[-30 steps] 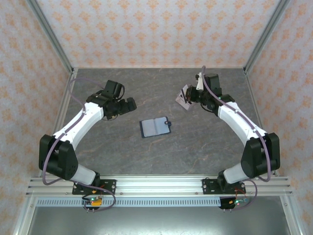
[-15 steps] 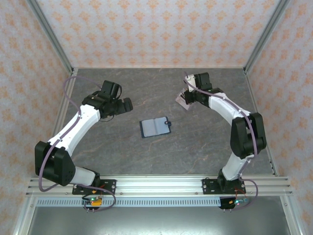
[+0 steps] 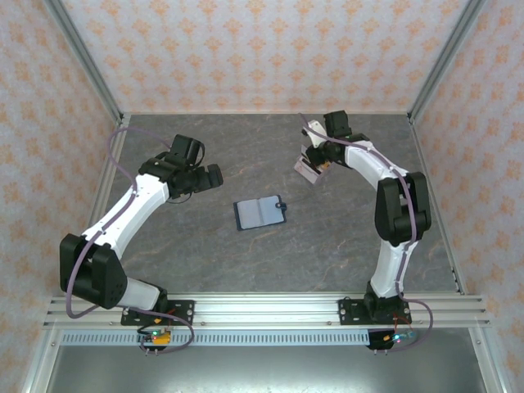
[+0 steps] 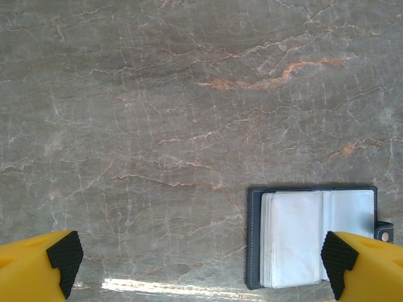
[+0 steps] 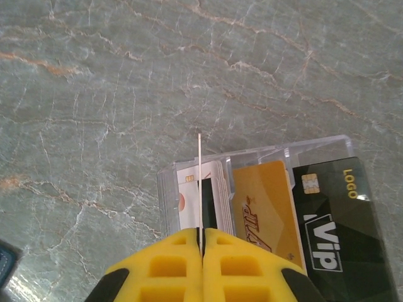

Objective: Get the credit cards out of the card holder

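Navy card holder (image 3: 260,213) lies open mid-table, right of my left gripper (image 4: 200,258), whose fingers are spread wide and empty. My right gripper (image 5: 201,236) pinches a thin card (image 5: 199,182) edge-on, above the credit cards (image 5: 264,201) in a clear plastic case, far right.

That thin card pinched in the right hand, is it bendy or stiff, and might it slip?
Probably stiff: the card sticks straight out of the right hand, no sag. Likely very light, being so thin edge-on. It may slip or twist, since much of it juts beyond the grip.
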Motion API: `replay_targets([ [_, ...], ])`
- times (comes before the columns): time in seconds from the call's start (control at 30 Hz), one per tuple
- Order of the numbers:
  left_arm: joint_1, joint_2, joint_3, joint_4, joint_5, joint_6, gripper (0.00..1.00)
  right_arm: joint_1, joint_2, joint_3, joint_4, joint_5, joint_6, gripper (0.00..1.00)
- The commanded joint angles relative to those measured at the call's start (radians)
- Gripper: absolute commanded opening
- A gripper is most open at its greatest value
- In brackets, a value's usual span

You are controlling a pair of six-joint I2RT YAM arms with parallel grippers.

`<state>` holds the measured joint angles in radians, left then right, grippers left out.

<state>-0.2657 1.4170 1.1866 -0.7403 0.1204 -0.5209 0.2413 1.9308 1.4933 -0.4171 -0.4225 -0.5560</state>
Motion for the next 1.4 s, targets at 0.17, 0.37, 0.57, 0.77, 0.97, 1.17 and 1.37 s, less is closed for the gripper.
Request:
replay_targets([
  [0.17, 0.009, 0.029, 0.008, -0.025, 0.018, 0.013, 1.00, -0.002, 0.055, 0.062, -0.067, -0.017, -0.036, 0.00],
  [0.37, 0.009, 0.030, 0.010, -0.030, 0.018, 0.016, 1.00, -0.002, 0.073, 0.090, -0.084, 0.000, -0.024, 0.04],
  [0.57, 0.009, 0.034, 0.011, -0.033, 0.020, 0.017, 1.00, -0.002, 0.090, 0.103, -0.098, 0.010, -0.034, 0.07],
  [0.77, 0.010, 0.034, 0.014, -0.036, 0.023, 0.019, 1.00, -0.002, 0.090, 0.112, -0.124, 0.011, -0.022, 0.27],
  [0.97, 0.010, 0.029, 0.012, -0.039, 0.025, 0.013, 1.00, -0.002, 0.018, 0.095, -0.135, 0.012, 0.046, 0.37],
  [1.17, 0.010, 0.023, -0.014, -0.011, 0.064, -0.007, 1.00, 0.001, -0.111, 0.020, -0.109, 0.006, 0.394, 0.39],
  [1.37, 0.009, 0.053, -0.022, 0.002, 0.127, -0.056, 1.00, 0.084, -0.185, -0.121, -0.111, -0.061, 0.806, 0.40],
])
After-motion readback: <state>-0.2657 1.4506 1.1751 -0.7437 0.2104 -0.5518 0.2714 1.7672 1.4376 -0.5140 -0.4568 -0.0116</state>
